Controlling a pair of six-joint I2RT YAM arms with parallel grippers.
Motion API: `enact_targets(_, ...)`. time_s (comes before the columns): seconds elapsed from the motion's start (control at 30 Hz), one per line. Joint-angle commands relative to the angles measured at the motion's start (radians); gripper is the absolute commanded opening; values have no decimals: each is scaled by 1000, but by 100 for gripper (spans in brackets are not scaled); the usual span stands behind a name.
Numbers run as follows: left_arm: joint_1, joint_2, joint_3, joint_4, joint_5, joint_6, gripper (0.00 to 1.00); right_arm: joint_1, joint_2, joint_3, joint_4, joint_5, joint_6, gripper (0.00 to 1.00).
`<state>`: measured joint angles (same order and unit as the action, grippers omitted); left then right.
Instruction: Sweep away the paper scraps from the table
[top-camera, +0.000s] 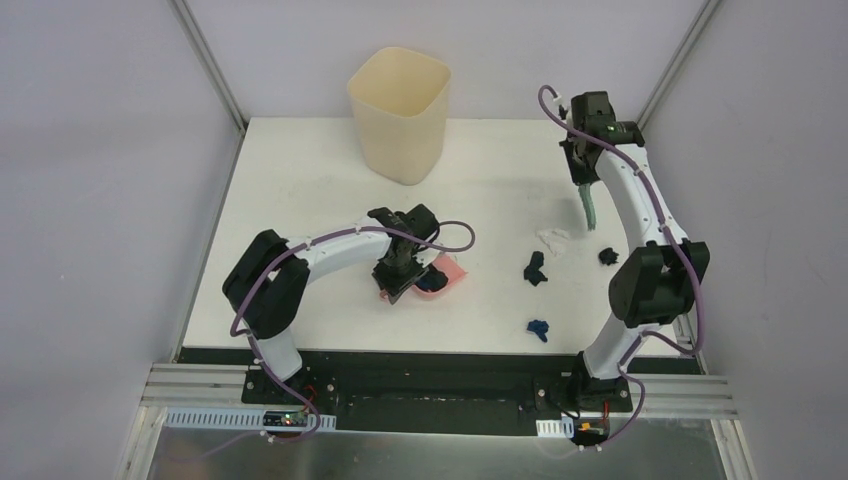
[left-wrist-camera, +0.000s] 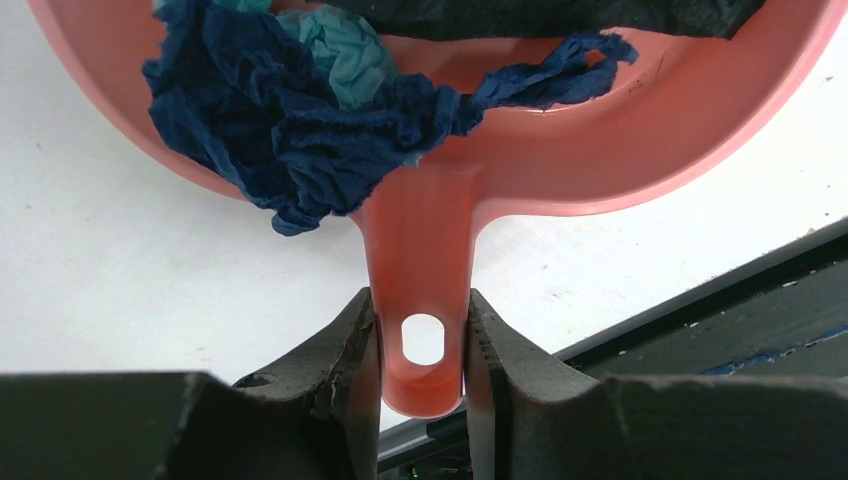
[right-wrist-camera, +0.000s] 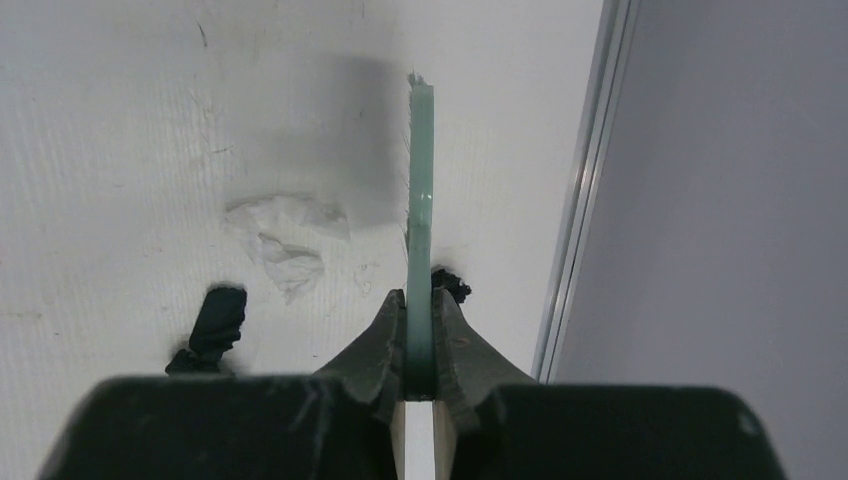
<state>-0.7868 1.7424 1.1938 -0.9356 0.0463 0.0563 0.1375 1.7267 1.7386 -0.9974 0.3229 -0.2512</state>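
Eyes on my white tabletop (top-camera: 300, 180): a cream bin (top-camera: 400, 115) stands upright near the far edge. Right of centre there's a white scrap (top-camera: 552, 238), a dark blue wad (top-camera: 535, 270) just nearer me and a black wad (top-camera: 607, 256) to their right. A blue wad (top-camera: 540, 328) lies close to the black front strip (top-camera: 420, 356). The pink dustpan (top-camera: 452, 272) sits left of them, though I can't tell whether it rests flat.

Bin (top-camera: 398, 115) blocks far centre; scraps (top-camera: 536, 270) dot table (top-camera: 300, 170) between arms; open far left.

Left wrist: dustpan (left-wrist-camera: 600, 150) far side and a black scrap (left-wrist-camera: 540, 15) are cut off by the top edge. Right wrist: one dark scrap (right-wrist-camera: 452, 285), probably paper, is half hidden behind the brush (right-wrist-camera: 421, 200).
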Motion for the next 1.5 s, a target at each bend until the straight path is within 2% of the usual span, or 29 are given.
enact_targets(0.0,-20,-30,-6,10,32,27,0,12,32,-15,-93,36,36,0)
enact_targets(0.1,-33,-34,-13,18,66,40,0,30,13,-53,-123,-34,45,0)
enact_targets(0.23,-58,-25,-16,27,132,62,0,59,4,-68,-204,-232,60,0)
enact_targets(0.37,-109,5,-12,23,157,76,0,123,-16,-144,-201,-362,82,0)
enact_targets(0.6,-186,96,32,-3,119,88,0,194,27,-135,-216,-574,129,0)
enact_targets(0.97,-195,119,87,-12,25,77,0,289,66,-17,-245,-986,127,0)
enact_targets(1.23,-196,59,84,-27,-97,67,0,261,7,0,-226,-866,104,0)
enact_targets(1.47,-196,-13,164,-260,-273,-2,0,142,-28,-23,-175,-744,128,0)
